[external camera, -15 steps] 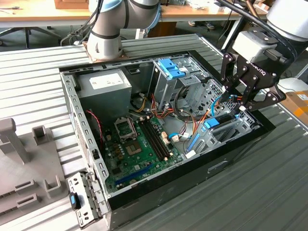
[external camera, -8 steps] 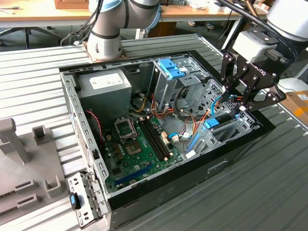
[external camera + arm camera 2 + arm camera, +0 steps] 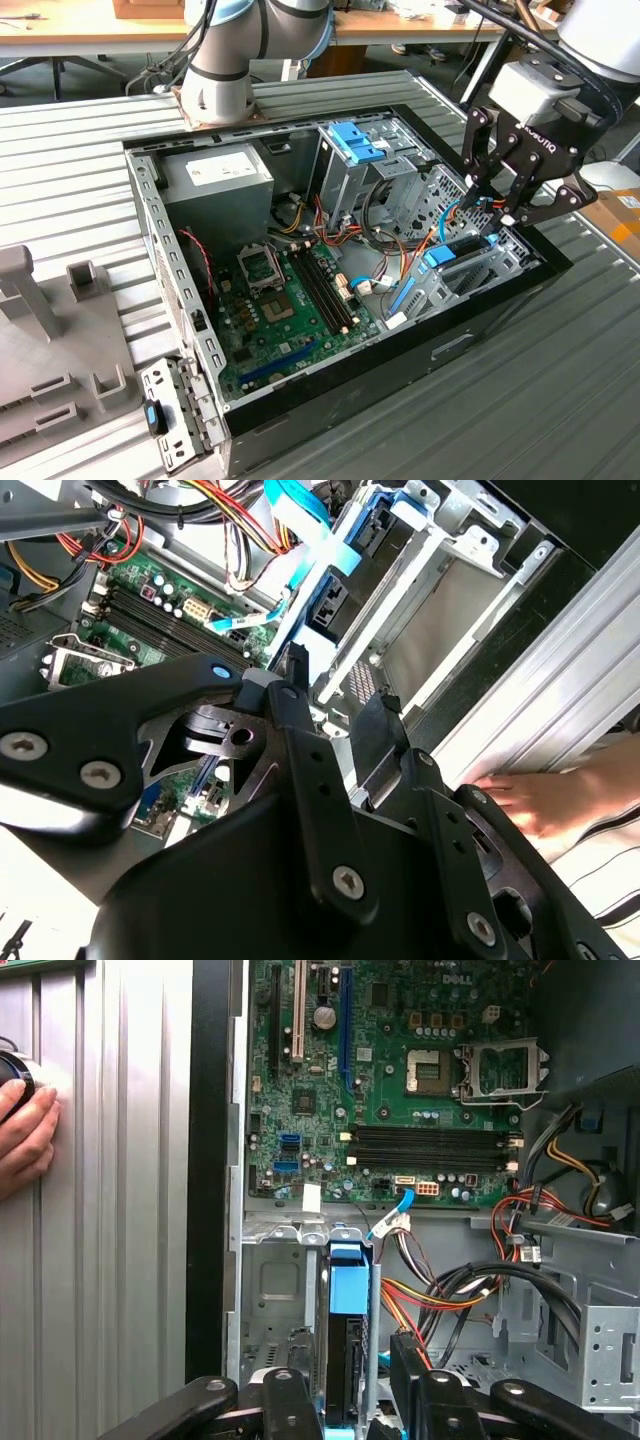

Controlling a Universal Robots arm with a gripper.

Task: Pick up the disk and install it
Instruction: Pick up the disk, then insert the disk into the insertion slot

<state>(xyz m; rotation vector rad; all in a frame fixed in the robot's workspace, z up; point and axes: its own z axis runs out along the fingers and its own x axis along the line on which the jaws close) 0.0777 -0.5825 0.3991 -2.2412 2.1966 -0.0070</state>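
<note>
**Disk on edge between my open jaws**

I am hovering my gripper (image 3: 496,213) over the drive cage (image 3: 272,1290) at the case's (image 3: 330,388) corner toward the exterior view's right; my jaws are standing apart, clamping nothing; the disk (image 3: 347,1345) is sitting on edge in that cage, directly beneath me, in line with the gap; its long axis is running from me toward the motherboard (image 3: 400,1080).

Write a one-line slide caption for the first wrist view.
Open gripper lined up over the blue-railed disk, which stands on edge in the computer's drive bay.
</note>
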